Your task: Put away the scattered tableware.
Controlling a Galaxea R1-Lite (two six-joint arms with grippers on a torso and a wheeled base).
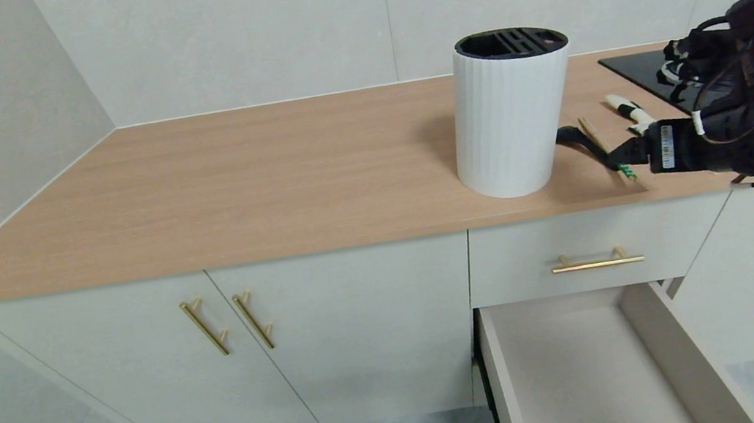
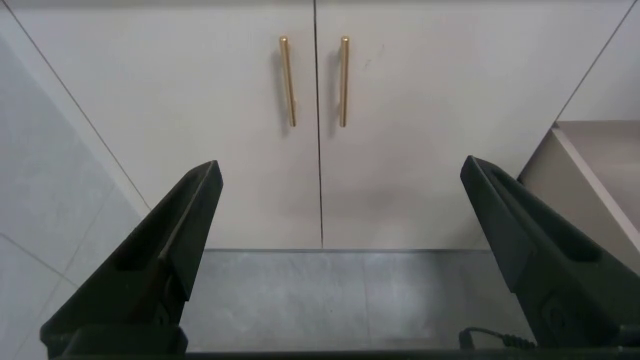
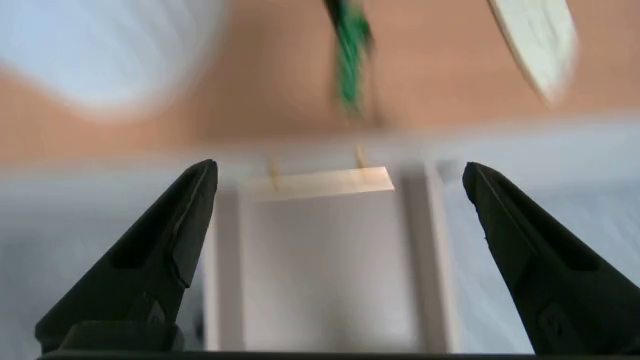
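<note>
Wooden counter [image 1: 232, 180]: white ribbed utensil holder [image 1: 511, 119] centre-right, chopsticks [image 1: 592, 132] near front edge; open drawer [image 1: 570, 376] lower right. Left hand [image 2: 340, 170], right hand [image 3: 340, 170] released.

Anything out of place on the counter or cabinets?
Yes: chopsticks, a white-handled utensil and a black utensil lie loose at odd angles on the countertop beside the white holder, not in it. Below, the lower drawer stands pulled open.

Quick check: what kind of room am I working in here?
Most likely a kitchen: a wood-look countertop over white cabinets, a black cooktop set into it, and a white utensil holder.
</note>
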